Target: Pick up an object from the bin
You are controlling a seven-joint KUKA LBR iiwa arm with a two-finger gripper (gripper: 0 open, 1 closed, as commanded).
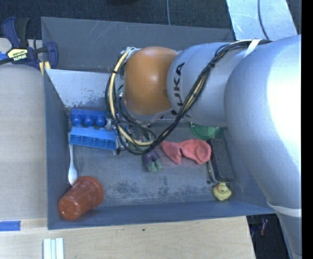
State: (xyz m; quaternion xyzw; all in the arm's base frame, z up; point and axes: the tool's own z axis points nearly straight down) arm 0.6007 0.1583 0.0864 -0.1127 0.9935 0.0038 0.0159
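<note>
Arm (pixel 243 90) reaches into the bin (pixel 54 155) from the right, and its orange wrist cover (pixel 148 80) sits low over the back-left part, so everything under it is hidden from you. You cannot tell whether the jaws are open or closed, and nothing shows between them. Going by where the wrist points, the likeliest target is the blue toy brick (pixel 92 128), which lies against the left wall just beside the bundle of cables (pixel 137 136) under the cover. That is a guess from position alone, not something on show. A white spoon (pixel 72 166) runs down the left wall from the brick towards a brown cup (pixel 81 198) lying on its side in the front-left corner. A pink limp balloon (pixel 189 151) and a small purple and green piece (pixel 152 162) rest mid-floor, near the wrist but apart from it. A green thing (pixel 205 130) is partly under the arm, and a yellow bit (pixel 221 191) sits front-right. Being wedged against the wall, the brick probably leaves you only one direction to close on it.
</note>
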